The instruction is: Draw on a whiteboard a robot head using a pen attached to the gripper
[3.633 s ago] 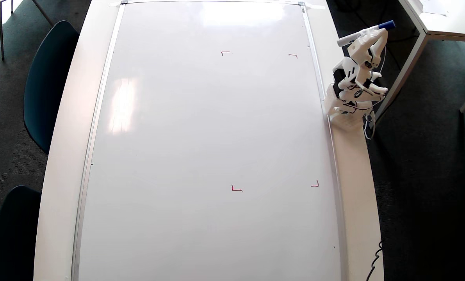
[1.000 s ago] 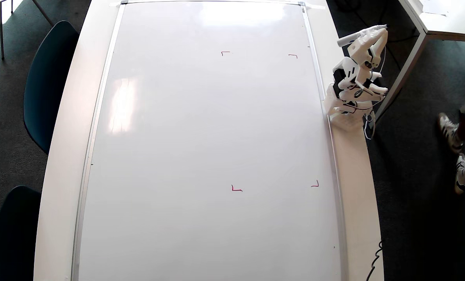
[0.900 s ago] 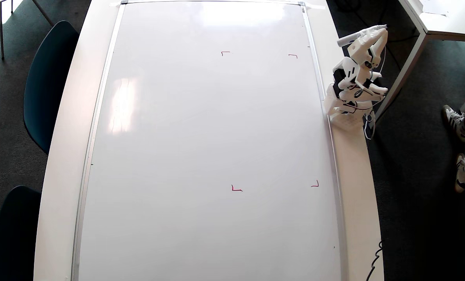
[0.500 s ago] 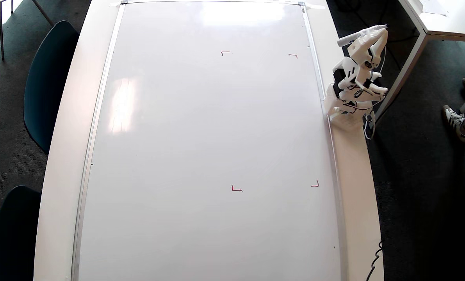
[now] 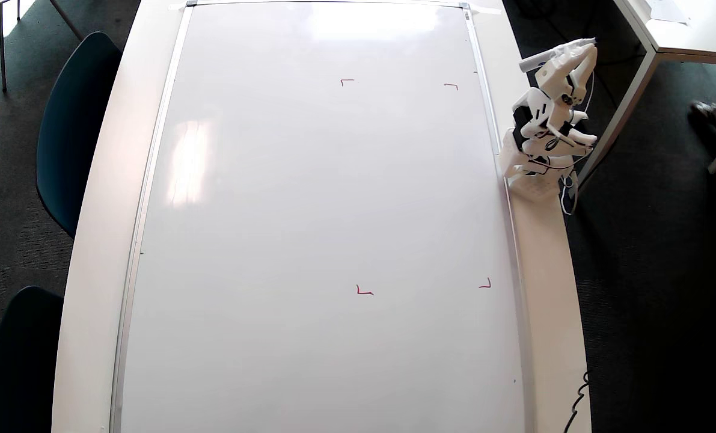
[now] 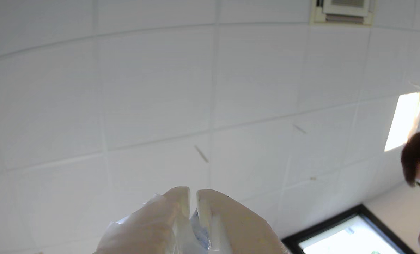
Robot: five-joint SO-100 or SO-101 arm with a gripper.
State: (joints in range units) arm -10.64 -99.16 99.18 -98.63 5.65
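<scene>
4 red corner marks (image 5: 364, 291) are all I see on the whiteboard (image 5: 309, 228) in the overhead view; no blue line anywhere, so the robot head isn't drawn yet. The board is glossy w/ a thin silver frame and fills nearly the whole white table (image 5: 547, 282); the marks sit in its 3 o'clock half, from about 1 o'clock down to 4 o'clock.

The pen (image 5: 555, 53) is off the board, out at 2 o'clock past the frame, lying roughly level w/ its tip pointing between 2 and 3 o'clock, over the floor beyond the table edge. The gripper (image 5: 565, 51) has it; the folded white arm (image 5: 544, 129) stands on the table rim at 3 o'clock of the board, just beside the frame.

In the wrist view the gripper (image 6: 193, 199) comes up from 6 o'clock, its 2 pale fingers (image 6: 227, 222) nearly together, w/ a bluish-white bit of pen (image 6: 200, 234) pinched between them. I read that as clamped on the pen. That cam points up at ceiling tiles (image 6: 153, 88); a person's dark hair (image 6: 418, 153) shows at 3 o'clock, a window (image 6: 351, 236) at 5 o'clock.

2 dark chairs (image 5: 72, 120) stand at 9 o'clock of the table in the overhead view.
</scene>
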